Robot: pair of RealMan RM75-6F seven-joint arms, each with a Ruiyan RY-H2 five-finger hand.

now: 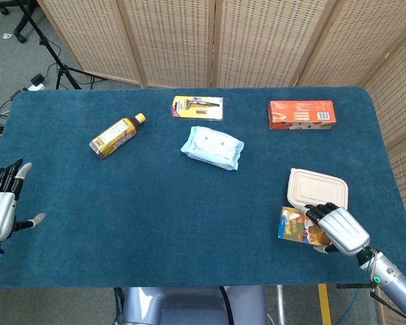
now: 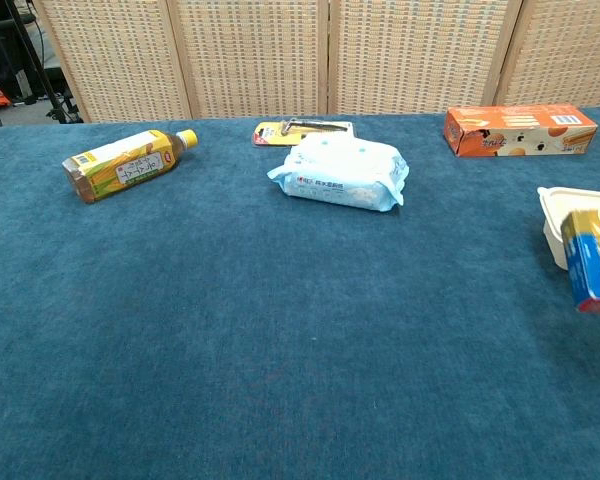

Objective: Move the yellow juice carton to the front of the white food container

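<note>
My right hand (image 1: 340, 229) grips the yellow juice carton (image 1: 296, 225) near the table's front right edge. The carton lies flat just in front of the white food container (image 1: 317, 189); whether it rests on the cloth I cannot tell. In the chest view only the carton's blue and yellow end (image 2: 594, 260) shows at the right border, in front of the white container (image 2: 560, 213). My left hand (image 1: 1, 206) hovers off the table's left edge with its fingers spread and nothing in them.
A tea bottle (image 1: 116, 136) lies at the back left. A wet-wipes pack (image 1: 212, 147) sits mid-table, a razor blister pack (image 1: 197, 107) behind it. An orange box (image 1: 301, 114) lies at the back right. The table's right edge runs close to the container.
</note>
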